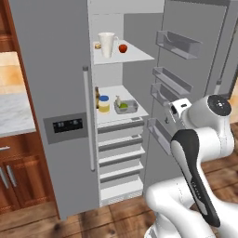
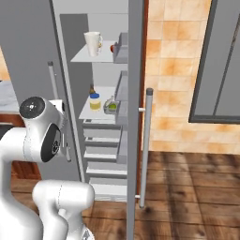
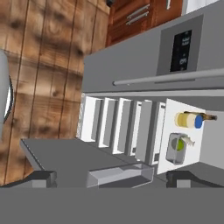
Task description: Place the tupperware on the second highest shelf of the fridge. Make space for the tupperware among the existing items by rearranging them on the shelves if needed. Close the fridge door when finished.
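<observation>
The fridge point(image 1: 51, 69) stands with its right-hand fridge door point(image 1: 190, 18) swung wide open. A clear tupperware point(image 1: 126, 107) holding something green rests on the lower of the two visible shelves, next to the yellow jar with blue lid point(image 1: 103, 103) and the dark bottle point(image 1: 97, 96). On the shelf above are the white jug point(image 1: 107, 44) and the red fruit point(image 1: 122, 48). My gripper point(image 3: 114, 178) is open and holds nothing. It is out in front of the open fridge, well away from the door's inner face and its bins.
Drawers point(image 1: 118, 153) fill the fridge's lower half. Clear bins point(image 1: 179, 44) line the open door's inner face. The door is edge-on in the right base view, with its bar handle point(image 2: 146, 145) toward a tiled wall. Brown wooden cabinets point(image 1: 14, 176) stand to the fridge's left.
</observation>
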